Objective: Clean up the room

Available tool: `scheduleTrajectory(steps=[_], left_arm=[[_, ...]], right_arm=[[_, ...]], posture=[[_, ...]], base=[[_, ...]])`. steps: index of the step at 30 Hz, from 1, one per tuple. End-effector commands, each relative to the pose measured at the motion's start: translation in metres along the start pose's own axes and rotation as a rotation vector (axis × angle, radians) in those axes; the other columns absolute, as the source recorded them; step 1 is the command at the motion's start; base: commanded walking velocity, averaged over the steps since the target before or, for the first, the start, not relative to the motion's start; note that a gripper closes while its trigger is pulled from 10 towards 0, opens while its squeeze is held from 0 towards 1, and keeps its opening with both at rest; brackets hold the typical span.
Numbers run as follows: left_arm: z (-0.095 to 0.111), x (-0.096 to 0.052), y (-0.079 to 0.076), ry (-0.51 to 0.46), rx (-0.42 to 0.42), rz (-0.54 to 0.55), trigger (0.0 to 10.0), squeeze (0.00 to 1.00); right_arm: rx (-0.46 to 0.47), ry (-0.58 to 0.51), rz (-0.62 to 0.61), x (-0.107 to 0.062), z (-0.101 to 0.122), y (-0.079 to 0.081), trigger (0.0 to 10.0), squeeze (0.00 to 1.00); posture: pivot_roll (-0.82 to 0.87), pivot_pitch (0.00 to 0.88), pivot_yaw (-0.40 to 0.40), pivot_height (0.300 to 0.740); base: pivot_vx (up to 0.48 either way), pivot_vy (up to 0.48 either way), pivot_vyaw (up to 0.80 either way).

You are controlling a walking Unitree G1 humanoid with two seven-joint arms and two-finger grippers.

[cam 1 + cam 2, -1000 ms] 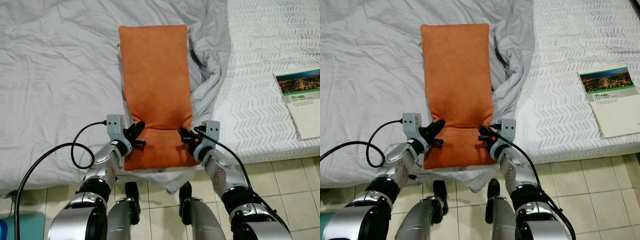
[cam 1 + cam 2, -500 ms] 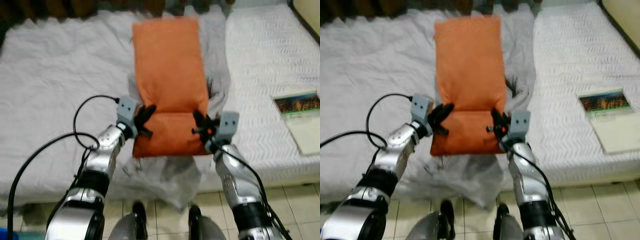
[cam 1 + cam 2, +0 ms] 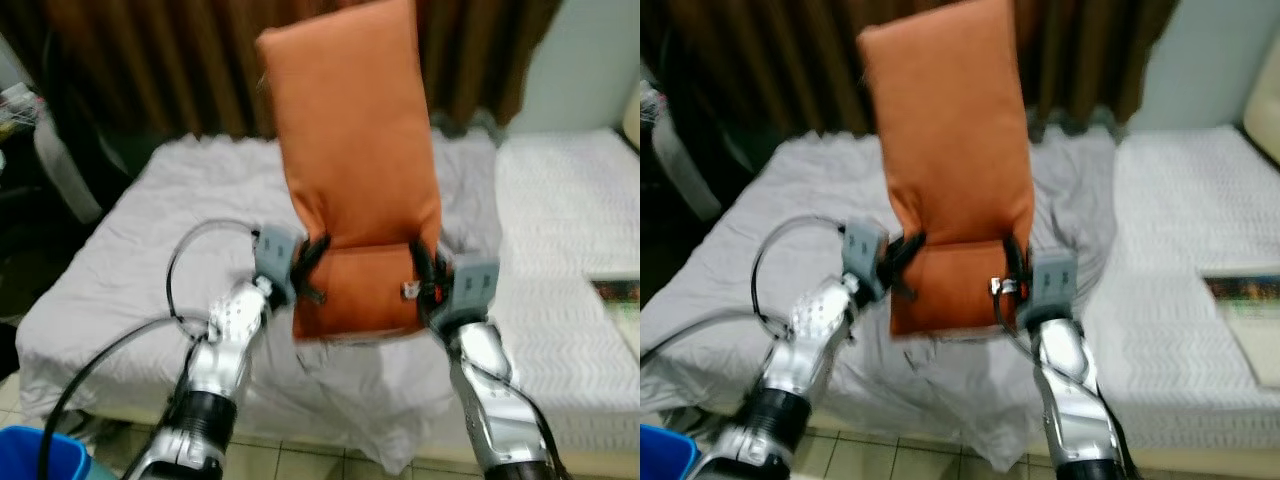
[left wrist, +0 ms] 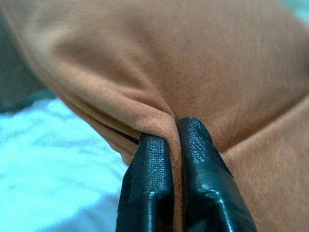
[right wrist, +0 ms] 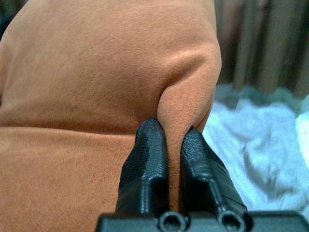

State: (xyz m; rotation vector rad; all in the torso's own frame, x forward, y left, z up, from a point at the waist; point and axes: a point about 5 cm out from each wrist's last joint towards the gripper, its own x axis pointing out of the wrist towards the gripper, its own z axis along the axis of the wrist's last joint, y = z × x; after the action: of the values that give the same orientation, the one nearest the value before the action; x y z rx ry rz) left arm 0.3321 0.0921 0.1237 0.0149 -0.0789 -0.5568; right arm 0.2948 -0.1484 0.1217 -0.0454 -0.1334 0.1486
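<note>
The orange cushion (image 3: pixel 352 150), which lay flat on the bed (image 3: pixel 130 250) before, is now lifted up and stands almost upright. The left gripper (image 3: pixel 308 270) and right gripper (image 3: pixel 425 275) have risen with it. The head views are blurred, so it seems the cushion is fully off the sheet.

bed (image 3: pixel 120 290): you face its near edge, mattress running out toward 12 o'clock.
grey sheet (image 3: pixel 150 230): rumpled over the 9 to 12 o'clock part, hanging off the near edge.
white cover (image 3: pixel 570 220): patterned, at 2 o'clock.
booklet (image 3: pixel 1245 300): flat on that cover, 3 o'clock.
</note>
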Motion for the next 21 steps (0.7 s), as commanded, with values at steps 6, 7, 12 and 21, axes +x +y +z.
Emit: scheduleTrajectory(steps=[6, 7, 12, 21], left_arm=[[-0.020, -0.034, 0.016, 0.048, -0.002, 0.085, 10.0, 0.00], [-0.022, -0.035, 0.014, 0.055, -0.012, 0.079, 10.0, 0.00], [-0.030, -0.035, 0.010, 0.082, -0.024, 0.075, 10.0, 0.00], [-0.044, -0.034, -0.004, 0.120, -0.084, 0.091, 10.0, 0.00]], right_arm=[[-0.073, 0.045, -0.185, -0.028, -0.012, -0.042, 10.0, 0.00], [-0.077, 0.049, -0.183, -0.029, -0.013, -0.041, 10.0, 0.00], [-0.090, 0.059, -0.166, -0.032, -0.016, -0.037, 10.0, 0.00], [-0.087, 0.075, -0.155, -0.030, -0.019, -0.039, 10.0, 0.00]], posture=[[-0.08, 0.000, 0.039, 0.740], [-0.08, 0.000, 0.039, 0.740], [-0.09, 0.000, 0.040, 0.740], [-0.11, 0.007, 0.053, 0.740]], base=[[0.040, -0.433, 0.00], [0.000, -0.424, 0.00], [0.000, -0.418, 0.00], [0.164, -0.411, 0.00]])
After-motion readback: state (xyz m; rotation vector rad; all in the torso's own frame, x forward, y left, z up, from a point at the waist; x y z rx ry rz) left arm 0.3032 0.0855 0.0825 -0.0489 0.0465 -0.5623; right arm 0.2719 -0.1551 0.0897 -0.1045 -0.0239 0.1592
